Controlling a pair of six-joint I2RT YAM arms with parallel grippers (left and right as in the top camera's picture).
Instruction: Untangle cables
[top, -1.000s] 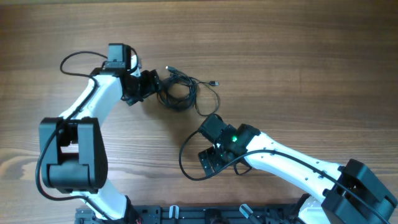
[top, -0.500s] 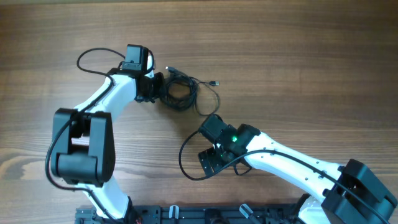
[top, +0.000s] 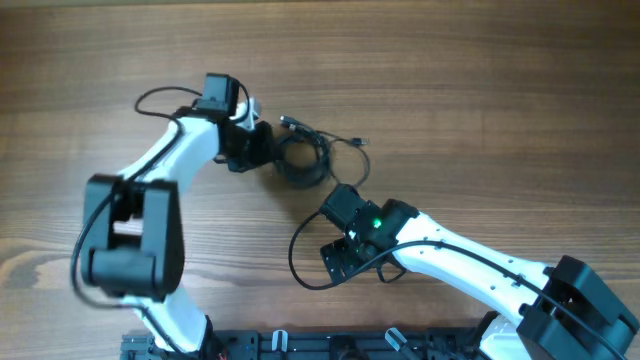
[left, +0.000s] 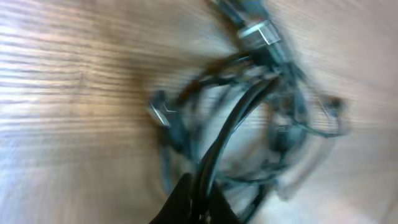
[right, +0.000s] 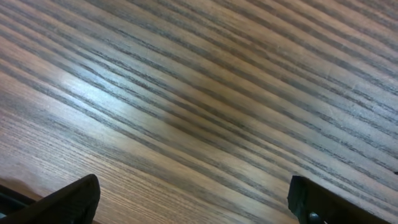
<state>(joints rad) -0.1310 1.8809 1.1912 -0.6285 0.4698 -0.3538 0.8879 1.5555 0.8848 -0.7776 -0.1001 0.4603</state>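
Since the frame half a second ago, the left hand (top: 262, 147) is sitting a little further to the right, and the cables (top: 305, 160) are lying further right along with it; the right arm is showing no change of place. In the left wrist view, which is smearing badly, the left hand (left: 199, 198) is showing its dark fingers (left: 179, 205) pressed together at the bottom edge. They are pinching a few strands of the cables (left: 249, 106), which are running up from the grip into the tangle. Just past the fingers the tangle is lying on the table (left: 68, 74) as a rough ring of thin dark wires, with one silvery plug (left: 158, 113) sticking out at its left side and another sitting near the top edge.

From overhead, the tangle is lying just to the right of the left hand. One loose wire is trailing out to the right and ending in a small plug (top: 362, 142). A loop is curving down near the right hand (top: 340, 203); whether it is touching I cannot tell. The right hand (right: 198, 202) is hanging over bare table (right: 186, 93) with its fingers (right: 71, 199) spread wide apart, holding nothing. The cables are lying in the upper middle of the table (top: 500, 90), between the two hands.
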